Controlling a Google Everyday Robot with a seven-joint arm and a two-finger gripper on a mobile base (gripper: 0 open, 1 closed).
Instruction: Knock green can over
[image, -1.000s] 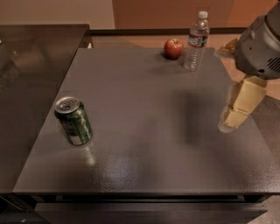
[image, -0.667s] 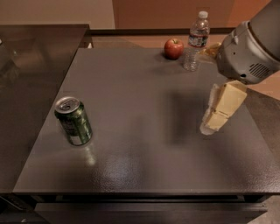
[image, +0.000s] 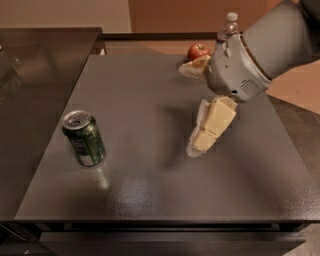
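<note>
The green can (image: 84, 138) stands upright near the front left of the dark grey table (image: 150, 195), alone on that side. It is a small can, dark green down the sides, with a silver top where the pull tab lies flat by the opening, and a faint reflection of it shows on the tabletop just in front. The gripper (image: 190, 109) hangs over the right half of the table, well apart from the can. Its two pale yellow fingers (image: 217, 120) are spread wide with nothing between them, one pointing down toward the tabletop, the other reaching out toward the back. The bulky grey arm (image: 270, 45) behind it runs off the upper right edge. That arm hides most of a clear water bottle (image: 228, 26) at the back, so only the white cap and neck show. A red apple (image: 198, 51) sits just beside it near the far edge. Pale markings run down the can's label, but I cannot read any words or brand on it.
</note>
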